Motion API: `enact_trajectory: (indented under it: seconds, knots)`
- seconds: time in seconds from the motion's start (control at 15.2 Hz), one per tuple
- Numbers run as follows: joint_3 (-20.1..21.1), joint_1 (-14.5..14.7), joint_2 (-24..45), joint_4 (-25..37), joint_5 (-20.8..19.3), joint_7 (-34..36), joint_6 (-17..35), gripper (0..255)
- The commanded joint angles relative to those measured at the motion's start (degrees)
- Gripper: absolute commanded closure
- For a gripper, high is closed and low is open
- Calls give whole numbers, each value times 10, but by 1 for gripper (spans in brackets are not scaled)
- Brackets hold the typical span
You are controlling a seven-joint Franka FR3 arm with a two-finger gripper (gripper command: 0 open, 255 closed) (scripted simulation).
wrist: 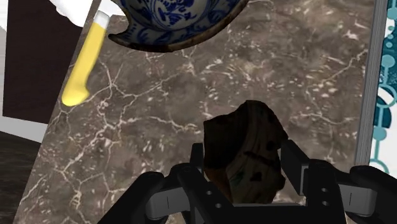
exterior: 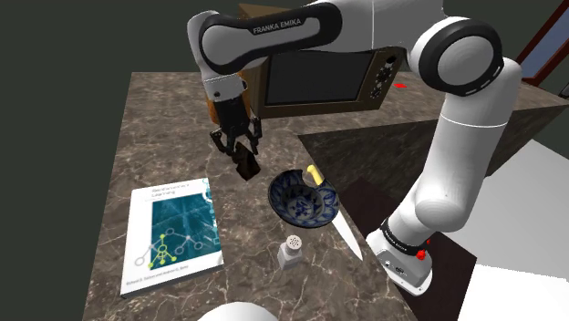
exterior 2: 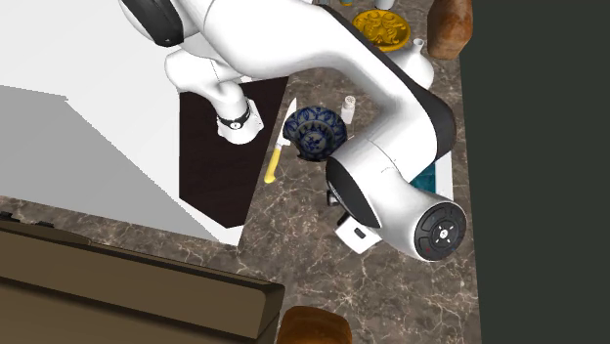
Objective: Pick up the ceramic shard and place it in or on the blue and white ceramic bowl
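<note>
Clearly, bare marble table (exterior: 155, 128) lies open between the book (exterior: 171, 228) at lower left and the bowl (exterior: 284, 202) at centre. The pincer (exterior: 239, 146) pinches the brown shard (exterior: 247, 168), which hangs over that gap, just left of the bowl's rim.

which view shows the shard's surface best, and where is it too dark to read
Wrist view: the ceramic shard, clasped in the pincer, is lit well enough to show brown with a paler mottled patch; shoulder view: it reads as a near-black lump, no surface detail.
</note>
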Motion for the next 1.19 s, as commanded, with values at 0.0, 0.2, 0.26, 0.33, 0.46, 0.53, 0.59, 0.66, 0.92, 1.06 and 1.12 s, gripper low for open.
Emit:
enact_trajectory:
  seconds: [0.0, 0.2, 0.26, 0.33, 0.46, 0.53, 0.59, 0.66, 0.92, 1.06, 1.12]
  knots:
    - [1, 0, -3, 11, 1, 2, -14, 255]
    - [1, 0, -7, 28, 3, 5, -35, 255]
    - [2, 0, -8, 34, 4, 6, -42, 255]
    - [2, 0, -9, 41, 4, 7, -49, 255]
    - [2, 0, -11, 54, 5, 9, -64, 255]
    - [3, 0, -12, 60, 5, 10, -71, 255]
    - [3, 0, -13, 67, 6, 11, -78, 255]
    - [3, 0, -13, 74, 6, 12, -86, 255]
    - [4, 0, -13, 101, 7, 16, -112, 255]
    - [6, -7, -66, 36, 24, 10, -97, 255]
    - [7, -9, -91, 6, 33, 7, -92, 255]
